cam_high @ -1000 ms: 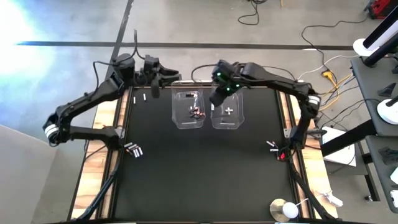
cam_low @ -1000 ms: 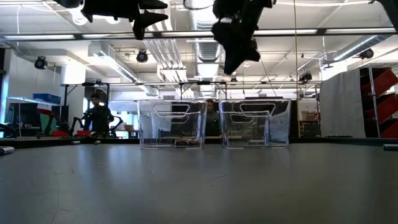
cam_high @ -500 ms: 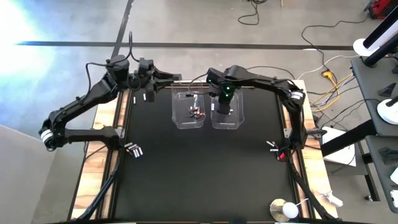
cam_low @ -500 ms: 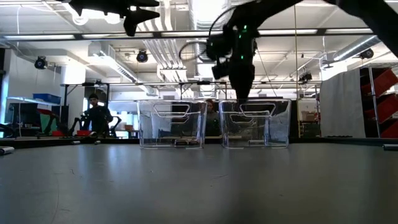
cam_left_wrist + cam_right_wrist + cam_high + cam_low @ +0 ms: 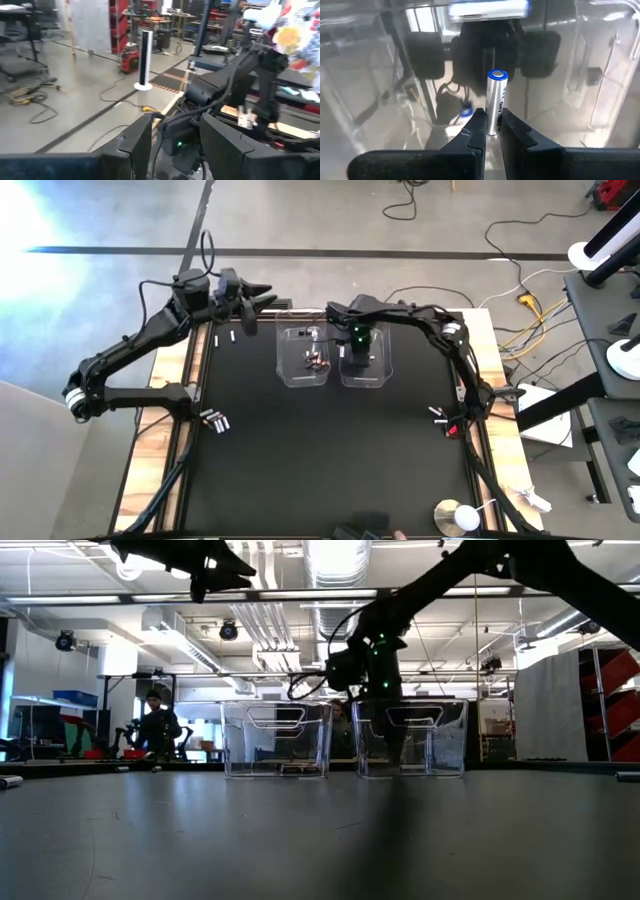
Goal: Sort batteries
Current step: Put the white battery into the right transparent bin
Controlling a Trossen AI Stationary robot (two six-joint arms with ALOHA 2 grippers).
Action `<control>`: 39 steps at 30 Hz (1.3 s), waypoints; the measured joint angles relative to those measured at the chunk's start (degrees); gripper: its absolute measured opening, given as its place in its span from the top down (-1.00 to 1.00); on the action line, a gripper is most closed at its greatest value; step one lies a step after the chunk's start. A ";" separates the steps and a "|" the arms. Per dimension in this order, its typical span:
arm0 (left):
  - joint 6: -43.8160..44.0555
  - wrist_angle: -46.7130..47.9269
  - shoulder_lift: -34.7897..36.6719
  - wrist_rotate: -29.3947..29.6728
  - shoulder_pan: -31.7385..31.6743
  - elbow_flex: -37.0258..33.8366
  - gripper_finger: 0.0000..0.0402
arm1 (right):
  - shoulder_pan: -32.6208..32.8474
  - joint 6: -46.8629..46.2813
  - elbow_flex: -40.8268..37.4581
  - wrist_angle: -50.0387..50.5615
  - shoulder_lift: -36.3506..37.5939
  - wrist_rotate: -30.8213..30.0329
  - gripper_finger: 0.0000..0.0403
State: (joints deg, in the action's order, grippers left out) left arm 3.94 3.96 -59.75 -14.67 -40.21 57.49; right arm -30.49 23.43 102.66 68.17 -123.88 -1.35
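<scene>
Clear tub (image 5: 366, 370) walls around right tool (image 5: 491, 131), battery (image 5: 496, 101)

**Where my four cameras look**

My high camera hangs above and faces straight down, taking in the whole table (image 5: 330, 470) and both arms. My low camera sits at the table's near edge, level with the surface, facing across it to the two clear tubs (image 5: 277, 738) at the far edge and the room beyond. Both views share those tubs. My left wrist camera, lifted off the far left corner, faces out across the room. My right wrist camera looks from very close into the right tub (image 5: 600, 60).
</scene>
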 joint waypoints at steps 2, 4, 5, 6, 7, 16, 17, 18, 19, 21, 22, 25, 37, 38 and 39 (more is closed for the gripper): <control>-0.73 0.03 0.00 1.00 -0.05 0.00 0.27 | -0.68 -0.97 -0.90 -0.78 -0.10 0.09 0.88; -0.92 0.03 0.00 1.24 -0.05 0.00 0.27 | -1.34 -1.02 -1.83 -0.93 -0.10 -0.12 0.89; -0.94 0.03 0.00 1.24 -0.04 0.00 0.27 | -1.63 -1.00 -2.16 -0.74 -0.10 -0.22 0.89; -1.04 0.03 0.00 1.24 -0.04 0.00 0.27 | -1.90 -1.00 -2.36 -0.83 -0.10 -0.18 0.89; -1.32 0.03 0.00 1.22 -0.04 0.00 0.27 | -2.16 -0.97 -2.46 -0.99 -0.10 -0.18 0.89; -1.99 0.09 0.00 1.24 -0.04 0.00 0.27 | -2.15 4.86 -2.78 -0.79 -0.10 -0.28 0.89; -1.99 0.17 0.00 1.24 -0.04 0.00 0.27 | -2.15 5.69 -2.92 -0.98 -0.10 -0.28 0.89; -1.99 0.25 0.00 1.24 -0.04 0.00 0.27 | -2.15 6.37 -3.13 -1.24 -0.10 -0.28 0.89; -1.99 0.37 0.00 1.24 -0.04 0.00 0.27 | -2.15 7.15 -3.50 -1.55 -0.08 -0.28 0.89; -1.99 0.48 0.00 1.24 -0.04 0.00 0.27 | -2.15 8.12 -4.35 -2.01 0.04 -0.28 0.89; -1.99 0.47 0.00 1.24 -0.04 0.00 0.27 | -2.15 8.27 -4.84 -2.36 0.19 -0.29 0.88; -1.99 0.53 0.00 1.24 -0.04 0.00 0.27 | -2.15 8.27 -6.07 -2.71 0.32 -0.53 0.81; 0.26 8.46 0.25 4.49 -0.02 0.00 0.27 | -1.91 4.65 -4.47 -1.54 0.88 -0.06 0.55; 1.13 10.68 0.20 6.17 -0.02 0.00 0.27 | -1.87 4.64 -3.85 -0.95 1.36 -0.09 0.52; 2.54 13.07 0.08 8.16 -0.06 0.00 0.27 | -1.76 4.45 -3.15 -0.13 2.09 -0.10 0.50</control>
State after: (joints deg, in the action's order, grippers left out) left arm 6.49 17.03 -59.66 -6.52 -40.27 57.49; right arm -32.25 27.88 99.51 68.04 -121.80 -1.45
